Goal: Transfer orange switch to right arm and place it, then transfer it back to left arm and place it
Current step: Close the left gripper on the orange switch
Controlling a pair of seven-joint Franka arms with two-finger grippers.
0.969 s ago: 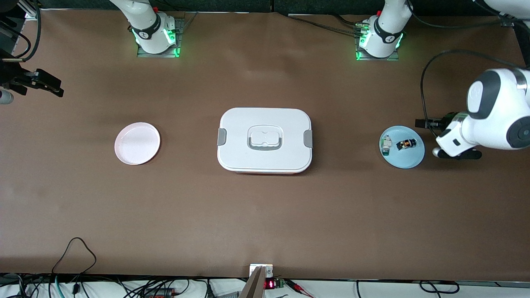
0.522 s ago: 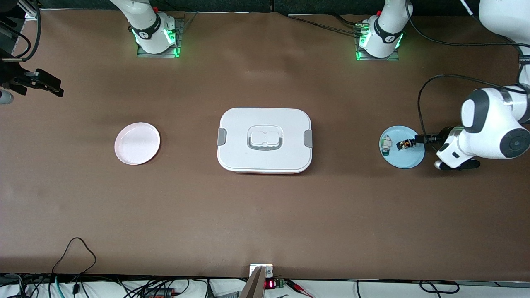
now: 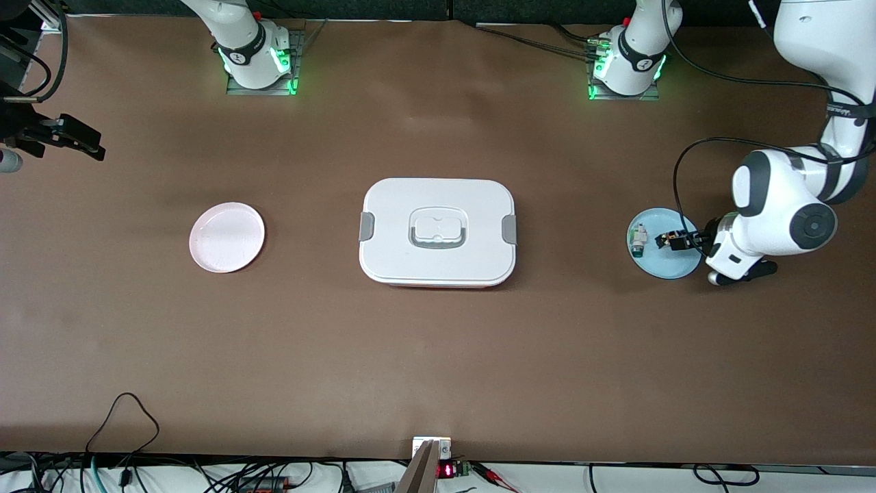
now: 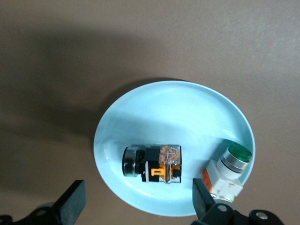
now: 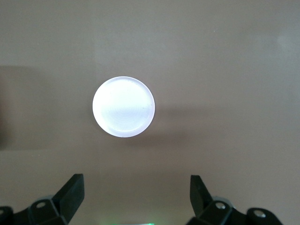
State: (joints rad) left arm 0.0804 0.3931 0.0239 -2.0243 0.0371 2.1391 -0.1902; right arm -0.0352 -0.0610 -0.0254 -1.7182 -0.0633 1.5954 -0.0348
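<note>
The orange switch (image 3: 671, 239) (image 4: 153, 163) lies on its side in a small blue plate (image 3: 669, 266) (image 4: 173, 108) toward the left arm's end of the table. My left gripper (image 3: 686, 241) (image 4: 138, 206) hangs open low over the plate's rim, with the switch just ahead of its fingers and untouched. The white box (image 3: 438, 198) sits shut at mid-table. My right gripper (image 5: 136, 194) is open and empty, high up and looking down on the pink plate (image 3: 226, 236) (image 5: 123, 107). It shows at the left edge of the front view.
A white-and-green component (image 3: 638, 239) (image 4: 229, 168) shares the blue plate with the switch. My right gripper (image 3: 65, 135) juts in at the right arm's end of the table. Loose cables (image 3: 126, 418) lie along the table's edge nearest the front camera.
The left arm has swung in toward the blue plate, bringing its open gripper from outside the plate to just over the rim by the switch. The right arm has not moved.
</note>
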